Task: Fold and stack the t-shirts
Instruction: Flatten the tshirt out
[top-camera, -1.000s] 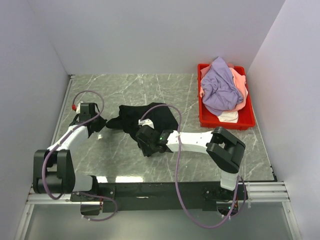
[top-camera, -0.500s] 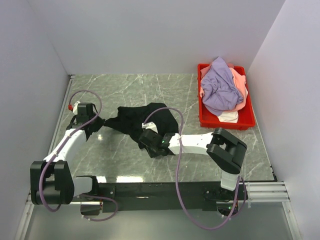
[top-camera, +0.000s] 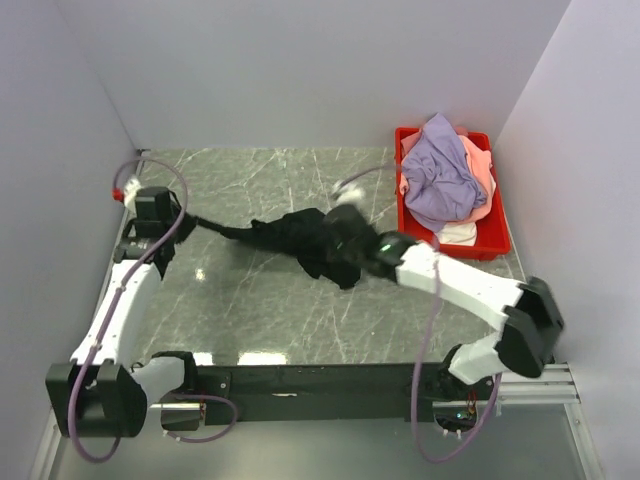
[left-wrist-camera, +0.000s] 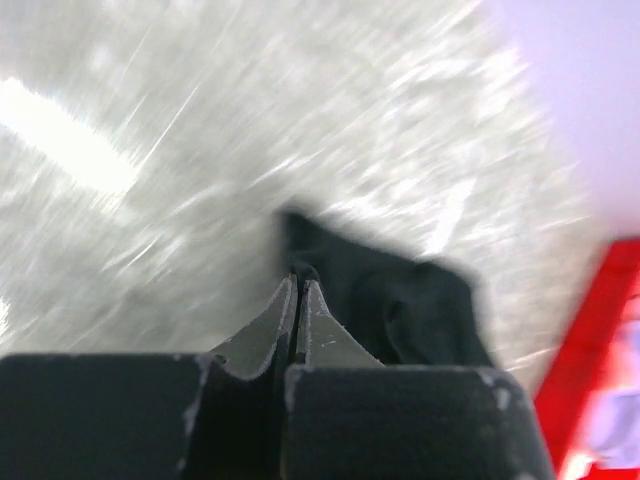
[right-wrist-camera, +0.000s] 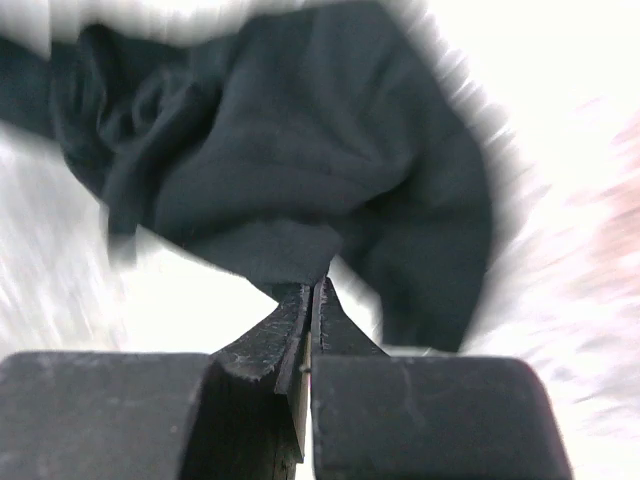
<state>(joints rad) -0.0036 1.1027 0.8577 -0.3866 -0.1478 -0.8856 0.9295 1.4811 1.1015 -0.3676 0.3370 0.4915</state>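
Observation:
The black t-shirt (top-camera: 300, 235) hangs stretched in a long strand between my two grippers over the marble table (top-camera: 250, 300). At the far left, my left gripper (top-camera: 183, 217) is shut on one corner of it; the left wrist view shows the closed tips (left-wrist-camera: 297, 275) pinching black cloth (left-wrist-camera: 400, 300). Near the middle right, my right gripper (top-camera: 352, 242) is shut on the bunched other end, its tips (right-wrist-camera: 315, 285) clamped on a fold of the shirt (right-wrist-camera: 300, 160). Lavender (top-camera: 440, 175), salmon-pink (top-camera: 483, 170) and white (top-camera: 458, 233) t-shirts lie heaped in the bin.
The red plastic bin (top-camera: 500, 247) stands at the back right, close to the right wall, and shows blurred at the right edge of the left wrist view (left-wrist-camera: 600, 330). White walls close the table on the left, back and right.
My right gripper closed on the black shirt and swung right and back with it. The left arm lifted its corner at the far left. The shirt went from a heap to a stretched strand.

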